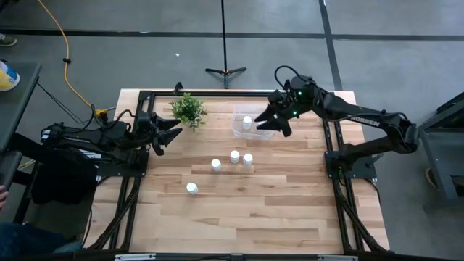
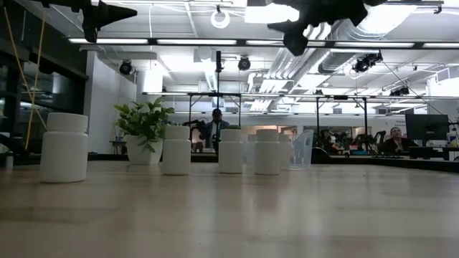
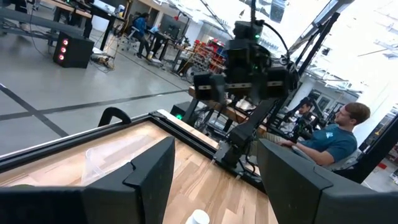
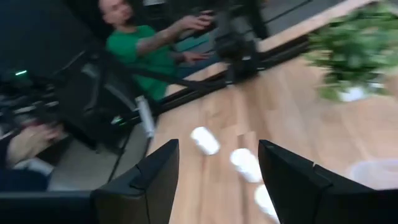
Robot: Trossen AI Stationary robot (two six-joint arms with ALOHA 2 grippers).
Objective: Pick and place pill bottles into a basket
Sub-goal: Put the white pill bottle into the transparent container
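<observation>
Right wrist view was smeared, so the pill bottles [image 4: 204, 140] were just white blobs and the plant [image 4: 356, 46] got cut off at the edge. Basket [image 2: 303, 150] in the low view sat half hidden behind bottles. Right gripper [image 1: 278, 123] covered part of the basket's rim from above.

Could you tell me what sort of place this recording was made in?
Most likely a robotics lab or workshop: a wooden table on a grey concrete floor, exposed ceiling ducts and strip lights overhead, and people seated at workstations with monitors in the room behind.

4 pill bottles [image 1: 233, 156] on the table, 1 in the basket [image 1: 239, 127], maybe more hidden; 1 plant [image 1: 188, 109].
</observation>
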